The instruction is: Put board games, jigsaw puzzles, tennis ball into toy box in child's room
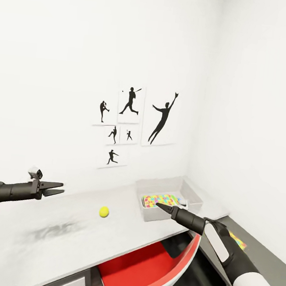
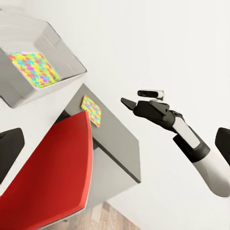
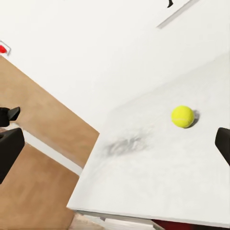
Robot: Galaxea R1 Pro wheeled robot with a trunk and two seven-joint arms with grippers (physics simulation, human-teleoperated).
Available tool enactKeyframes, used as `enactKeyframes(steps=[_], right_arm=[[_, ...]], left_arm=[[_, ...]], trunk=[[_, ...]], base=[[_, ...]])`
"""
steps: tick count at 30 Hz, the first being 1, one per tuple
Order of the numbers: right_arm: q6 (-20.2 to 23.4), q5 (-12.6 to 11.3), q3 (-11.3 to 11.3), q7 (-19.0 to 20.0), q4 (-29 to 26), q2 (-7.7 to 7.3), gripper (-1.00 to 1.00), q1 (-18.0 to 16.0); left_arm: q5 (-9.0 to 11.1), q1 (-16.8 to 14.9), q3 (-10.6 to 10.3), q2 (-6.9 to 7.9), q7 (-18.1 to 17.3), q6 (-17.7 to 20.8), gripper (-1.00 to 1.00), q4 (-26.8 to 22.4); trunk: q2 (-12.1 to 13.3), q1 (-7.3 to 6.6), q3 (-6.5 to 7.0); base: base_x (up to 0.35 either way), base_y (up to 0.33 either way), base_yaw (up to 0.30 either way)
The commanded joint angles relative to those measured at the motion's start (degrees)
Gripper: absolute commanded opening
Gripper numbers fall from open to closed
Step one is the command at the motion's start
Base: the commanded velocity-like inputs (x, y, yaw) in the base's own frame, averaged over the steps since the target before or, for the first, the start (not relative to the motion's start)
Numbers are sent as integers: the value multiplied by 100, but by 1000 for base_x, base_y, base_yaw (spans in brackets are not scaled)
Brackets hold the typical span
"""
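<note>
The yellow-green tennis ball (image 1: 104, 211) (image 3: 182, 116) lies alone on the white table (image 1: 40, 238), between my two arms. At the table's right end stands the light-grey toy box (image 1: 194, 197) (image 2: 57, 52) with one jigsaw puzzle (image 1: 161, 201) (image 2: 33, 69) flat inside it. A second jigsaw puzzle (image 1: 237, 240) (image 2: 91, 110) lies on the lower dark-grey corner section. My right gripper (image 1: 159, 206) (image 2: 127, 101) hovers open at the toy box's near edge, holding nothing. My left gripper (image 1: 55, 188) hangs open and empty over the table's left part. No board games or bed are in view.
A red-and-white chair (image 1: 147, 267) (image 2: 48, 177) is tucked under the table in front of the toy box. Black silhouette pictures (image 1: 132, 120) hang on the white wall behind. Wood-plank floor (image 3: 33, 191) lies beyond the table's left end.
</note>
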Motion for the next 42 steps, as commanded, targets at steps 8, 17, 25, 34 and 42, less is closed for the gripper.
enactKeyframes(steps=[8, 17, 25, 34, 42], right_arm=[[39, -56, 12, -15, -2, -2, 100, -2], [35, -56, 19, -15, -2, -1, 100, -2], [34, -54, 21, -15, -2, 14, 100, -2], [33, -49, 24, -15, -17, 33, 100, -2], [33, -40, 36, -15, -30, 77, 100, -2]], left_arm=[[-3, -4, -7, 0, -22, 61, 100, 2], [-3, -2, -3, 0, -22, 61, 100, 2], [-3, -4, -1, 0, -22, 62, 100, 9], [-3, -2, -1, 0, -22, 65, 100, 9], [-3, -2, -1, 0, -22, 62, 100, 9]], trunk=[[-5, 2, -3], [-5, 2, -7], [-5, 2, -24], [-5, 2, -51], [-5, 2, -53]], base=[[0, 0, 282], [0, 0, 282], [0, 0, 282], [49, 0, 177], [53, 0, 10]])
